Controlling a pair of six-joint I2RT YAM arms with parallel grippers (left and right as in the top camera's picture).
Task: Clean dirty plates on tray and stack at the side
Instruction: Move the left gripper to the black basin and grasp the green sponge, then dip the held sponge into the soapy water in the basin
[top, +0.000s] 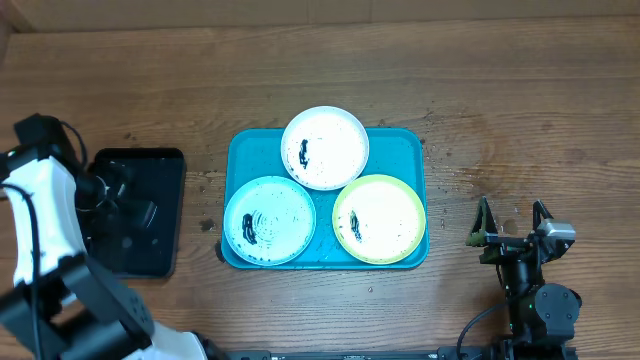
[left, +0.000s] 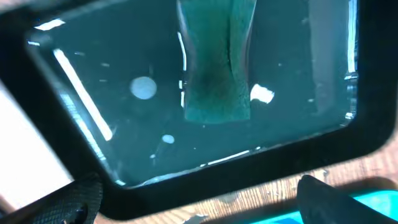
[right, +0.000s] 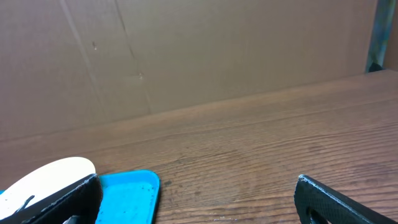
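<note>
From above, my left tool (top: 130, 198) hangs over the black tray (top: 160, 165), well off to the outer side of the turquoise tray (top: 405, 150). There the white plate (top: 325, 148), light blue plate (top: 269, 220) and yellow-green plate (top: 378, 218) lie smeared. My right tool (top: 511, 222) is spread over the bench (top: 500, 110), beyond the turquoise tray's other end. The white plate overhangs the far rim and seems to touch its neighbours, so a hard wipe could, I judge, tip it or shove all three. Through my left wrist, the fingers (left: 68, 199) are spread with nothing between them. The green sponge (left: 217, 68) lies ahead in the glossy, possibly wet black tray, where a shallow pinch may let it slip or drag that tray along. Through my right wrist, spread fingers (right: 336, 199) frame bare bench, with the white plate off to the inner side. Unless this tool steadies a plate, wiping may skid it away.
</note>
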